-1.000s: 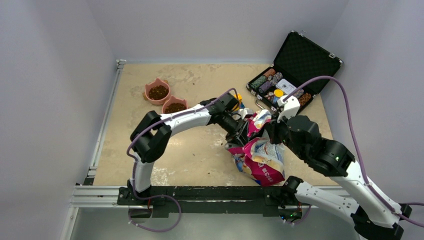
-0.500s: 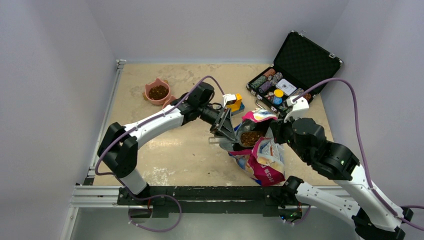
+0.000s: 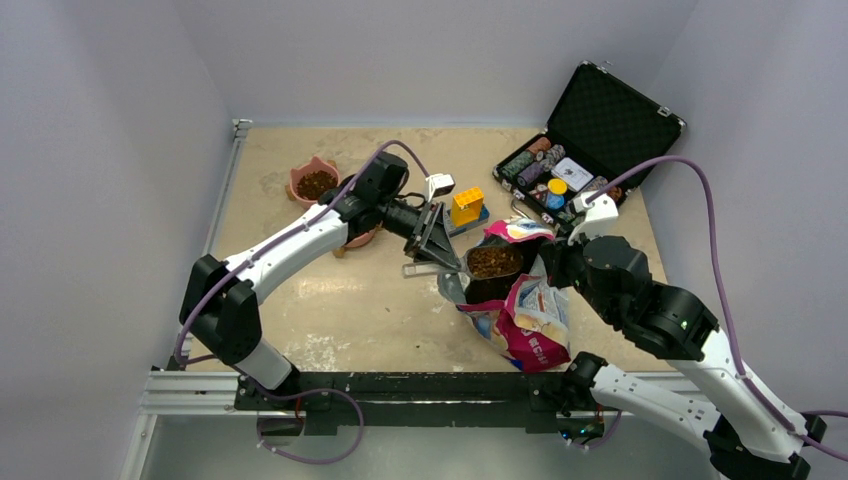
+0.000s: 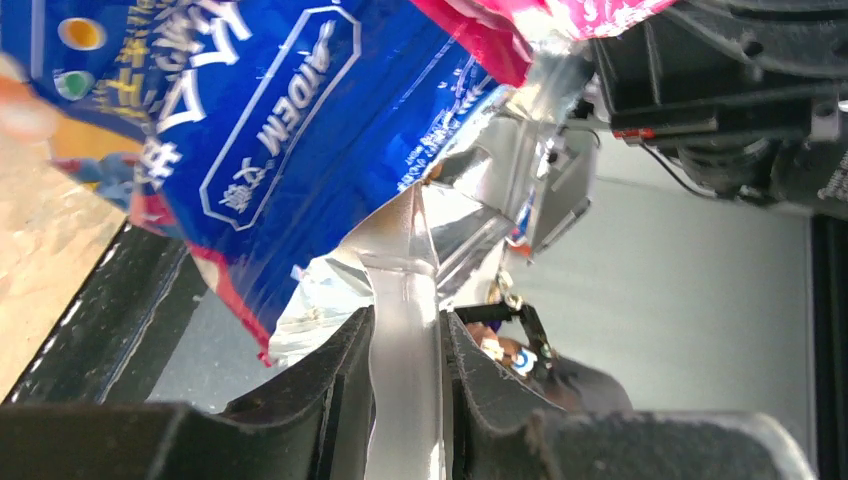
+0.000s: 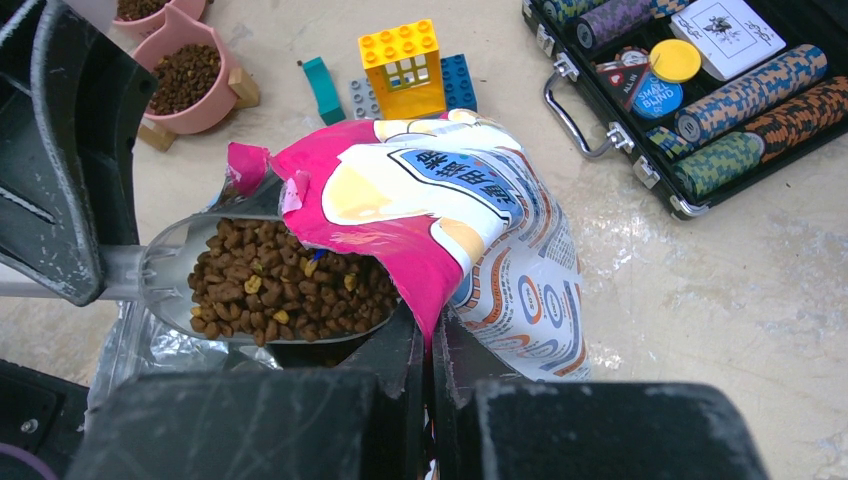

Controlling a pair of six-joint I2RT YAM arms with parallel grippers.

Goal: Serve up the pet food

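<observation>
Kibble (image 3: 492, 262) filled one clear scoop (image 3: 467, 266) in the overhead view, at the mouth of the one pink-and-blue bag (image 3: 530, 320) near the middle of the table (image 3: 380, 310). The scoop lay roughly level with its open face up and its long axis running left to right, handle toward the left, where the left gripper (image 3: 428, 260) was clamped on it. The bag leaned with its long axis running from the near edge toward the rear, mouth raised and facing rearward; the right gripper (image 3: 548, 268) met its upper edge. Two pink bowls (image 3: 313, 182) sat at the rear left, both holding kibble, the nearer one partly hidden by the left arm. One open black case (image 3: 612, 115) stood at the rear right, and one yellow block (image 3: 466, 207) stood behind the scoop. From the left wrist, the left gripper (image 4: 405, 330) had its two fingers (image 4: 340, 380) pressed against the scoop's clear handle (image 4: 405, 400), which ran straight away from the camera toward the bag's torn silver lining, with the bag's blue face (image 4: 280, 130) above. From the right wrist, the right gripper (image 5: 430, 335) was closed tight on the bag's pink lip (image 5: 400, 250), holding the mouth up. The scoop (image 5: 165, 265) sat beside it heaped with kibble (image 5: 280, 285), bowl end at the bag and handle pointing left. Both bowls (image 5: 190, 80) showed at the top left. Beside the yellow block (image 5: 405, 65) lay one blue brick (image 5: 458, 80), one teal piece (image 5: 322, 88) and one grey piece (image 5: 362, 97), and at least five rolls of chips (image 5: 760, 85) lay in the case (image 5: 560, 55).
</observation>
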